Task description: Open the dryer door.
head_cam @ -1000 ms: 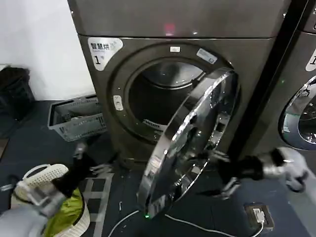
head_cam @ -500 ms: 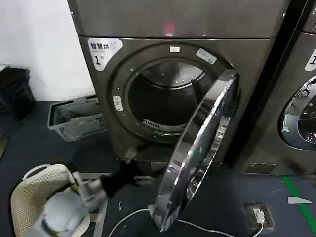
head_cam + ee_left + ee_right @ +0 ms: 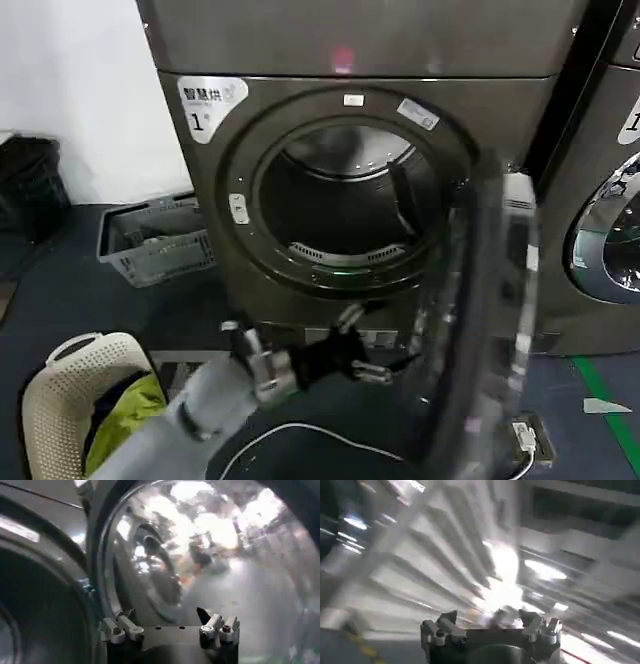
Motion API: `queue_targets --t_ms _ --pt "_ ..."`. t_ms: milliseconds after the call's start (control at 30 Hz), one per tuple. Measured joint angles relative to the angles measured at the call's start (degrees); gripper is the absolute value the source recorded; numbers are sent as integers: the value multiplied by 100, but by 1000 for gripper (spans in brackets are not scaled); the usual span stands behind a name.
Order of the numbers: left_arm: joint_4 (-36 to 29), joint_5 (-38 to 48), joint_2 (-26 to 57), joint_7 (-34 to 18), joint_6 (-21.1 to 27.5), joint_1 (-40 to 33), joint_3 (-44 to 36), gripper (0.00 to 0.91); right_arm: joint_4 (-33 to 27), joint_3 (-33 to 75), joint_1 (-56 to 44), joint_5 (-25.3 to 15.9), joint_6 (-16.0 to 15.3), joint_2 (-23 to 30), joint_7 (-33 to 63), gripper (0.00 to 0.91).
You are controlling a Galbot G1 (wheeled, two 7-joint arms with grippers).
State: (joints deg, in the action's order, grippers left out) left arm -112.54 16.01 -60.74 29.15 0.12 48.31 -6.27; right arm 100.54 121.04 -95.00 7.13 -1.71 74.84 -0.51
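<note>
Head view: your left gripper (image 3: 360,350) is spread open, empty, beside the blurred chrome-rimmed round dryer door (image 3: 485,330), swung wide off the bronze-grey dryer (image 3: 350,60). Left wrist view: fingers (image 3: 122,629) apart, domed glass ahead. Right wrist view: right gripper (image 3: 490,625) open, empty.

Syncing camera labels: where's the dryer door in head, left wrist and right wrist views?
Head view: the dryer door stands swung open edge-on at right, the left gripper beside its inner side.
Left wrist view: the door's domed glass lies just beyond the open fingers.
Right wrist view: not in it; the right gripper faces a bright blur.
Shared landmark: the dryer drum opening.
</note>
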Motion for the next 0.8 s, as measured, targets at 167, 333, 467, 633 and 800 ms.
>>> queue_targets --t_ms 167,333,467,633,800 --pt "452 -28 -382 -102 33 -652 -657 907 -207 568 -110 28 1 63 295 907" --pt "964 -65 -867 -225 56 -1208 -1271 907 -403 924 -133 -159 -67 210 517 907" --pt "1395 -46 -1316 -233 63 -1650 -1676 907 -433 1102 -130 -161 14 272 584 907" --pt "1940 -31 -1857 -264 66 -2120 -1972 907 -384 1202 -130 -155 162 364 595 907" --pt "2524 -82 -2412 -289 60 -2436 -2092 907 -389 1247 -108 -156 160 377 646 907"
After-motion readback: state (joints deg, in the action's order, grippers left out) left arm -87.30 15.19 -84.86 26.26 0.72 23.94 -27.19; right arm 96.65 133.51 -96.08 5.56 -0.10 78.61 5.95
